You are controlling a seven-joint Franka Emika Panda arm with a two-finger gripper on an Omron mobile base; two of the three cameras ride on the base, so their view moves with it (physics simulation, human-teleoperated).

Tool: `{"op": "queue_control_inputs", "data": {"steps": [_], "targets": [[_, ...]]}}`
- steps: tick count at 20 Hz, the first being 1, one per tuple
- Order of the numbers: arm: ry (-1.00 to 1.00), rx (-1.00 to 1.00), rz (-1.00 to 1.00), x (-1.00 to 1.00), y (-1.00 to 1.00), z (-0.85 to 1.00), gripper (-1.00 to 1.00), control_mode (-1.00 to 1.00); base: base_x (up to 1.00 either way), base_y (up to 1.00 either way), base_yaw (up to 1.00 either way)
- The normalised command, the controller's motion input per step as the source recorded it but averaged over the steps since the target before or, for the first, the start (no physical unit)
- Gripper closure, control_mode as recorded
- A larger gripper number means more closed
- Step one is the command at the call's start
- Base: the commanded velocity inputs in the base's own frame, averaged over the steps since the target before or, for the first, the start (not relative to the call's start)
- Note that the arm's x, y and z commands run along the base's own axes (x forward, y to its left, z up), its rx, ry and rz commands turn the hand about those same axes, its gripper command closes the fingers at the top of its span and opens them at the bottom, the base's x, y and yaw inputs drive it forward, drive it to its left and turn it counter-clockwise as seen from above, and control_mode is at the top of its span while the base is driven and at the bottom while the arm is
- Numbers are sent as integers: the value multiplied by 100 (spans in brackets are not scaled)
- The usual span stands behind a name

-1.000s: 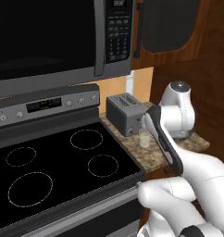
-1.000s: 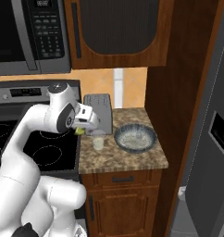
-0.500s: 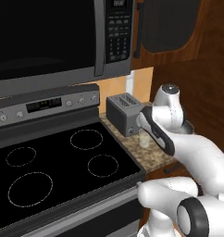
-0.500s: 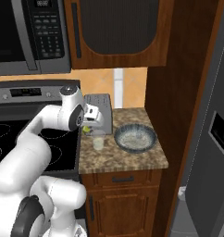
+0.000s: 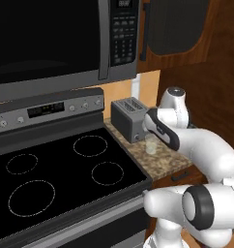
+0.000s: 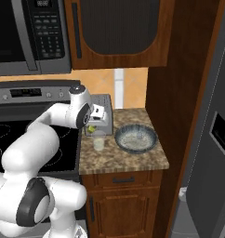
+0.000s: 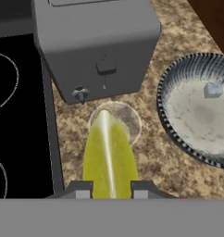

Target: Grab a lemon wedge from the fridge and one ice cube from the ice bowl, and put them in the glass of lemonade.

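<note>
step in hand, as i read it: drop the lemon wedge (image 7: 108,155) into the glass of lemonade (image 7: 115,122). to do it well the pincer (image 7: 108,189) wants to be right over the glass mouth before letting go. in the hand view the wedge tip already lies across the rim, but the rest runs back toward the pincer, so i'd nudge fwd a bit more, then part the fingers and let it fall straight. keep low so no splash, and mind the toaster (image 7: 96,44) just beyond the glass.

arm is bent over the granite counter (image 6: 128,160), hand pointing down, pincer clamped on the wedge w/ the yellow-green slice sticking out ahead of the tips. ice bowl (image 6: 135,138) sits off to the pincer's right, one ice cube (image 7: 212,89) in it. glass is just below and ahead of the pincer, near the toaster front.
</note>
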Motion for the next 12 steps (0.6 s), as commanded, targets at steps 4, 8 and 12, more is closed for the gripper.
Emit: {"op": "queue_control_inputs", "data": {"steps": [4, 8, 12], "targets": [[9, 0, 0, 0, 2, -26, 100, -100, 0, 0, 0], [1, 0, 0, 1, 0, -8, 100, -100, 0, 0, 0], [0, 0, 0, 0, 0, -2, 100, -100, 0, 0, 0]]}}
